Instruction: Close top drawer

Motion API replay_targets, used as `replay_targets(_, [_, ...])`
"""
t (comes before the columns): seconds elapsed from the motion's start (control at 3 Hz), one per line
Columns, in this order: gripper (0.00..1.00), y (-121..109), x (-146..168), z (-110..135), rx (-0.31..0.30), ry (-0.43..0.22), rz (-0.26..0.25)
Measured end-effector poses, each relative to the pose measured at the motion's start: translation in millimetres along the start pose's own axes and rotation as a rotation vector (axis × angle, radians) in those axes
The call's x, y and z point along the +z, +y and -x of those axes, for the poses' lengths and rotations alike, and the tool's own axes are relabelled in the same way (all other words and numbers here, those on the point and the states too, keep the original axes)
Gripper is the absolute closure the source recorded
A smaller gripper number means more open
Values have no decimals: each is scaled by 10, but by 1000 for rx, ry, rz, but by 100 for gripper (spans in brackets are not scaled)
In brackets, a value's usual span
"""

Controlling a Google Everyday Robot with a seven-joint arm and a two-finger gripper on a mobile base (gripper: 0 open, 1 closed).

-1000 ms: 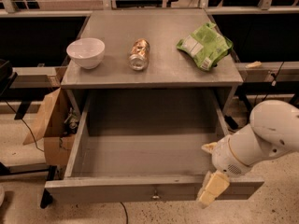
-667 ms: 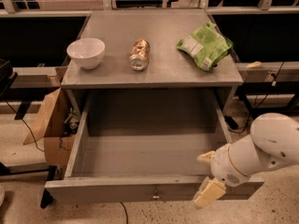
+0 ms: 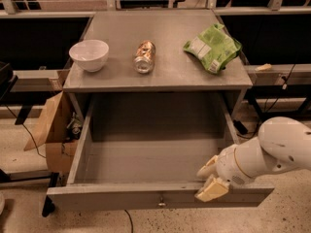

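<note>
The top drawer (image 3: 146,198) was seen pulled far out below the tabletop (image 3: 170,57), its front panel lying crosswise, and the gripper (image 3: 209,177) was held at the panel's right end, fingers parted, nothing grasped.

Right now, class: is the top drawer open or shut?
Open: top drawer pulled out, empty interior showing; gripper at its front panel's right end.

claw (image 3: 201,181) at front rim of top drawer (image 3: 121,198), arm (image 3: 284,147) cut off right

Cream gripper (image 3: 209,179) at grey top drawer's (image 3: 121,198) front; white bowl (image 3: 89,55), green bag (image 3: 212,47), perhaps brownish can (image 3: 145,57).
</note>
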State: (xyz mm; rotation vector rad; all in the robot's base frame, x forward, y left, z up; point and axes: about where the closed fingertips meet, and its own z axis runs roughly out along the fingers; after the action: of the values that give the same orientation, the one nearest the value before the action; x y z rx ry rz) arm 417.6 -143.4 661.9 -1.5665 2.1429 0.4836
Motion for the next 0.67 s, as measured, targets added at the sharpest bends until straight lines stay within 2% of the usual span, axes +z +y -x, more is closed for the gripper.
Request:
replay_targets(0.33, [88,-52,20,3,-2,-2,-7])
replay_targets(0.67, [100,-144,46,5,0,-1,-12])
